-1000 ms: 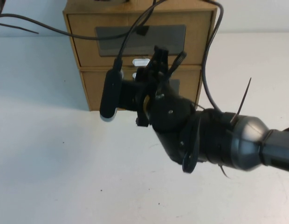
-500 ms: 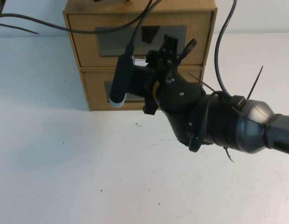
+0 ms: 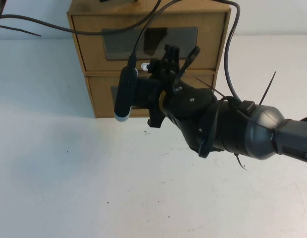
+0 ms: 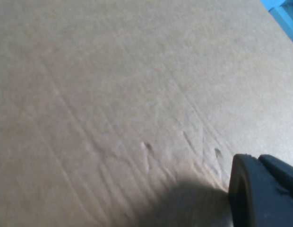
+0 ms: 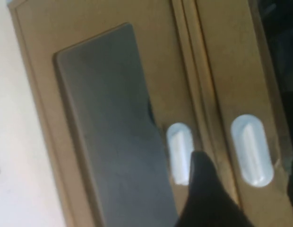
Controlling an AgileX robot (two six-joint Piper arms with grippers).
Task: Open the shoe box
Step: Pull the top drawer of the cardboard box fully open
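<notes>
Against the shoe box (image 3: 94,39) front at the table's (image 3: 54,173) far side, right tool (image 3: 180,51) gapes empty near a white pull (image 3: 143,65), apparently pre-grasp; next, pinch it and draw back (left tool (image 4: 262,189) beside cardboard (image 4: 113,94), state unclear).

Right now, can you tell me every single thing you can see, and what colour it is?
box: one, light brown, at the far middle of the table, two drawers stacked.
windows: two, dark grey, one on each drawer front; the lower one is mostly hidden behind the arm.
handles: two, white ovals, one on each drawer front.
table: one, white, under everything.
cables: several, black, hanging across the box front.
right gripper: one, black, open, just in front of the handles.
left gripper: one, black, only a part shows, close to a plain brown cardboard surface.
</notes>
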